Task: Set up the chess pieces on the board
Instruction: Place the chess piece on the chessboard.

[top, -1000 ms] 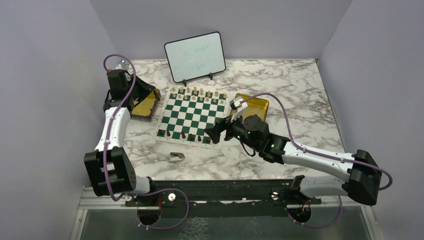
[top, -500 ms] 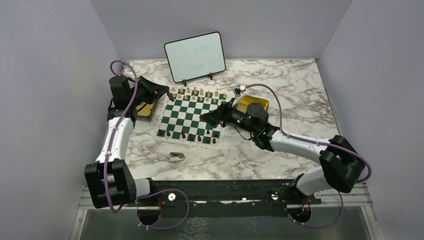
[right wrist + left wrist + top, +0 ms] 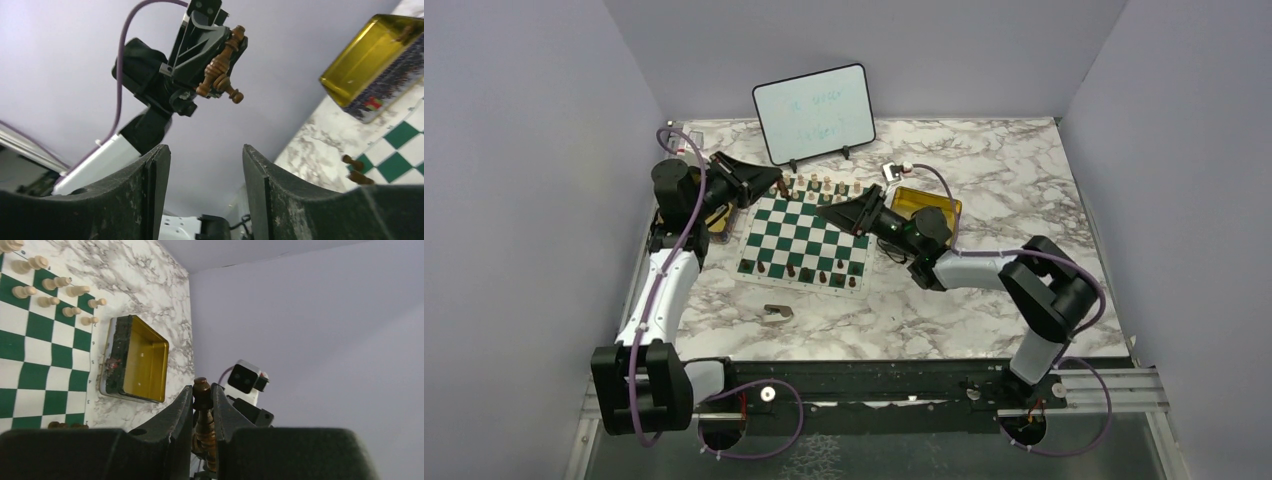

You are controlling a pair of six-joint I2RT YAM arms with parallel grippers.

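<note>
The green and white board [image 3: 807,232] lies mid-table. Light pieces [image 3: 819,187] fill its far rows and several dark pieces [image 3: 804,272] stand along its near row. My left gripper [image 3: 774,183] hovers above the board's far left corner. In the left wrist view it [image 3: 202,391] is shut on two dark brown pieces [image 3: 205,427]. My right gripper [image 3: 826,211] hangs over the board's far middle, pointing at the left one. In the right wrist view it [image 3: 205,152] is open and empty, and the held dark pieces show ahead of it.
A gold tin [image 3: 720,222] sits left of the board, partly hidden by my left arm. Another gold tin [image 3: 932,205] sits to the right. A whiteboard [image 3: 814,112] stands at the back. A brownish scrap [image 3: 777,313] lies near the front.
My left gripper has left the left tin and swung right above the board's far left corner. My right gripper has lifted from the board's near right corner toward the far middle.
</note>
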